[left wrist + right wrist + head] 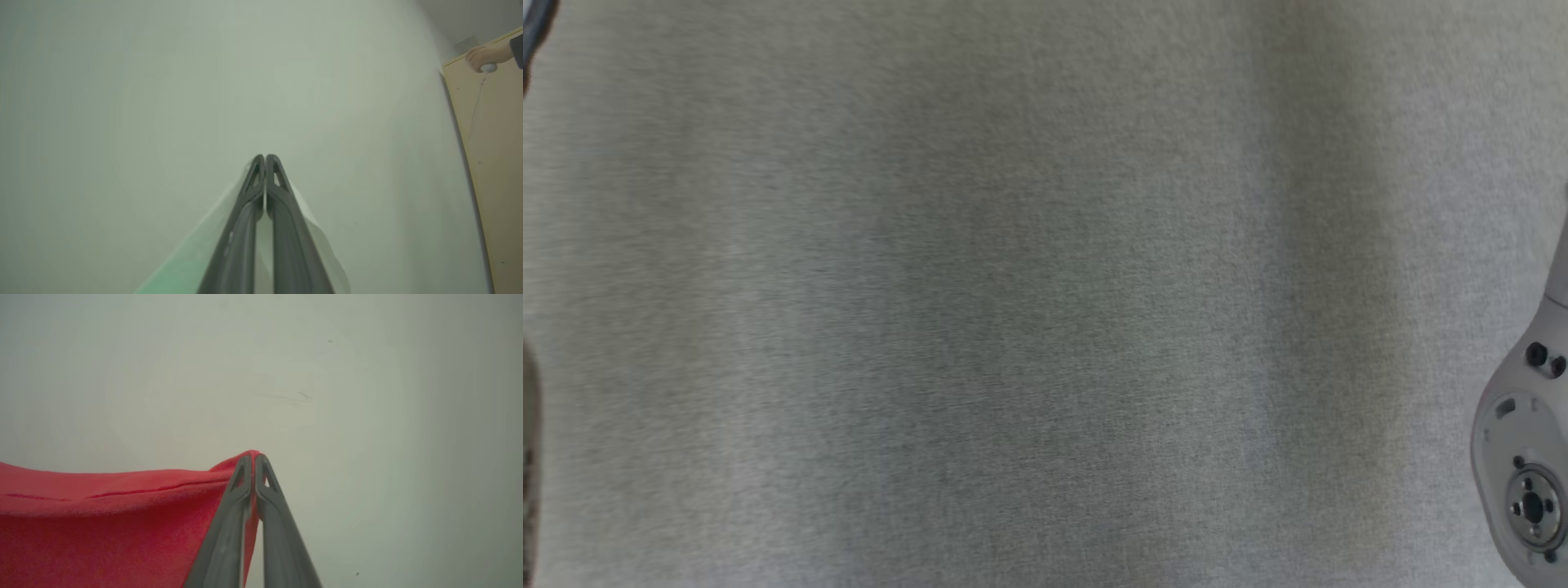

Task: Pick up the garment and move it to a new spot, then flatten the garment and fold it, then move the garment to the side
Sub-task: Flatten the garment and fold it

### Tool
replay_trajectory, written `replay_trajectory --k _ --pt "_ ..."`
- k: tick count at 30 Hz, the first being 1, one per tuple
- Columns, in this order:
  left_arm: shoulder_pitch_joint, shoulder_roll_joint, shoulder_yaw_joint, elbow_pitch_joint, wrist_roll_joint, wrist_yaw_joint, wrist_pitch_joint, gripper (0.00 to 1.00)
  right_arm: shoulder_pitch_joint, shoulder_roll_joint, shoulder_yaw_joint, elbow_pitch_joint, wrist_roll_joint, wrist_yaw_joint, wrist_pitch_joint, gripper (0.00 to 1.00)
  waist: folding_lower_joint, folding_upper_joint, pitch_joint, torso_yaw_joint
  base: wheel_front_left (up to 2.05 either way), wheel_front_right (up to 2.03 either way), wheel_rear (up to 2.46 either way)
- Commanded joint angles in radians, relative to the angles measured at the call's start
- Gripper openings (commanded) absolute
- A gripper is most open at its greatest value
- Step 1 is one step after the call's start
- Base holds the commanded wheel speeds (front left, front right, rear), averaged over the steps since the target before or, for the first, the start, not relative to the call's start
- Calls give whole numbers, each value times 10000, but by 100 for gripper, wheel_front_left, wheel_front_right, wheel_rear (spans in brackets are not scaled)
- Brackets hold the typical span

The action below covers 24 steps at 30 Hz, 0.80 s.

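head view: blurred grey surface [980,310] with a felt-like look, pale robot arm joint [1525,465] over the surface's right side, something dark and unclear at its left side. left wrist view: left gripper [265,157] clenched, fingers pressed flat together in front of the same kind of pale surface [163,102]; a thin pale cloth [322,245] is pinched between them and fans out to both sides, green-tinted on one side, cannot tell if it belongs to the red garment. beyond the surface's right edge a tan wooden panel [494,171], and a person's hand [484,55] at the panel's top holding a small white thing with a thin cord hanging from it. right wrist view: right gripper [253,456] clenched on the top edge of the red garment [102,522]; the garment drapes away left of the fingers in front of the pale surface [367,416], with a seam line running just under its top edge.
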Motion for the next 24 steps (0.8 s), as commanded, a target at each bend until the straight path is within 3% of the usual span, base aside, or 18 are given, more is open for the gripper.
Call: replay_trajectory --k 1,6,11,13,19,24 --pt "-42 -152 -117 -77 -332 -147 -218 0 -81 19 -85 167 -494 -22 -414 0 -4 -2 553 -409 0 0 0" --pt "1756 332 -998 -177 -776 -221 -424 0 792 -407 563 1088 -1309 -22 -640 0 -4 -2 780 -379 0 0 0" --pt "4737 1179 -1116 -411 -1332 -229 -526 0 1784 -731 1236 2348 -912 -24 -656 0 -4 -2 716 -301 0 0 0" --pt "5293 1122 -719 -598 -1534 -228 -532 0 1973 -785 1464 2525 -729 -23 -565 0 -4 -2 680 -266 0 0 0" --pt "9636 408 343 -1654 -2781 -230 -517 0 3736 -1176 2189 2682 903 -24 45 0 -4 -2 -324 241 0 0 0" --pt "12671 163 -82 -1963 -4294 -231 -519 0 5704 -1589 2158 2114 2265 -24 737 0 -4 -2 -1517 786 0 0 0"
